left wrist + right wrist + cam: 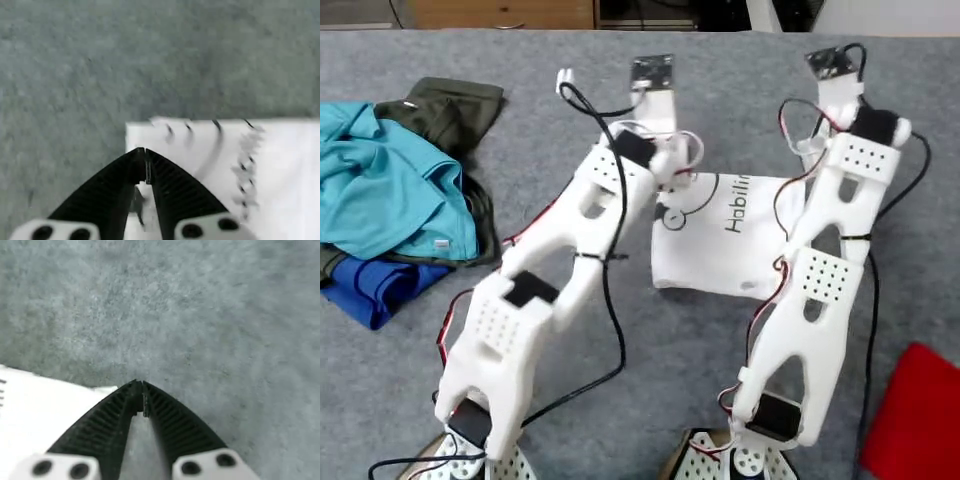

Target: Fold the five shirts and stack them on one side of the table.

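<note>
Left gripper [145,162] has its black jaws pressed together at the tips, over a corner of the white shirt [280,190]; whether any cloth is nipped between them cannot be made out. Right gripper [141,395] is likewise closed, its tips over the bare grey table [225,315] just beside the shirt's edge [40,410]. In the high view the white shirt [720,250] lies folded into a rough rectangle near the middle of the table [670,340], between the two arms, with dark lettering and a line drawing on its upper face. At the left side sits a loose heap: a teal shirt [390,190] on top, a dark green shirt [445,110] behind and under it, and a blue shirt [370,285] at the near edge. A red shirt [920,420] lies at the near right corner, cut off by the frame. The left arm hides the white shirt's far left corner, and the right arm hides part of its right edge.
</note>
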Robot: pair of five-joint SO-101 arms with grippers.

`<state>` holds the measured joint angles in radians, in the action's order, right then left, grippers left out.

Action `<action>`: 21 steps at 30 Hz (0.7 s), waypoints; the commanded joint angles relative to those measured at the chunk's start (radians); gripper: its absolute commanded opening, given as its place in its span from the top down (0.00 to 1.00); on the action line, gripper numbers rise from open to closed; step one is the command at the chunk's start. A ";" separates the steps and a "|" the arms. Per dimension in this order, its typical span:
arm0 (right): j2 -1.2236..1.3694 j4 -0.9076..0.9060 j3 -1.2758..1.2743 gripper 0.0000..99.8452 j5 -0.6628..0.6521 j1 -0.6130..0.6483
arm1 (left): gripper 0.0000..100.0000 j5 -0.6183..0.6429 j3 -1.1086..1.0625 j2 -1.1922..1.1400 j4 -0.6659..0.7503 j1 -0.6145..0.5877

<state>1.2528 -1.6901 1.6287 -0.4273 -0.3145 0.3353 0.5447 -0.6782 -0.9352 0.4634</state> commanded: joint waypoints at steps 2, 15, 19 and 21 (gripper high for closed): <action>-0.168 -0.086 0.039 1.00 0.021 -0.018 | 0.98 0.006 0.091 -0.108 0.164 0.006; -0.754 -0.100 -0.452 1.00 0.017 -0.139 | 0.98 0.008 0.411 -0.315 -0.017 -0.021; -1.055 -0.095 -0.872 1.00 0.014 -0.131 | 0.98 0.008 0.479 -0.349 -0.060 -0.023; -1.182 -0.091 -1.067 1.00 0.014 -0.114 | 0.98 0.008 0.497 -0.363 -0.064 -0.025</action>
<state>0.3153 -1.7683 0.8539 -0.4181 -0.4342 0.3383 0.9682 -1.0495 -0.9874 0.4511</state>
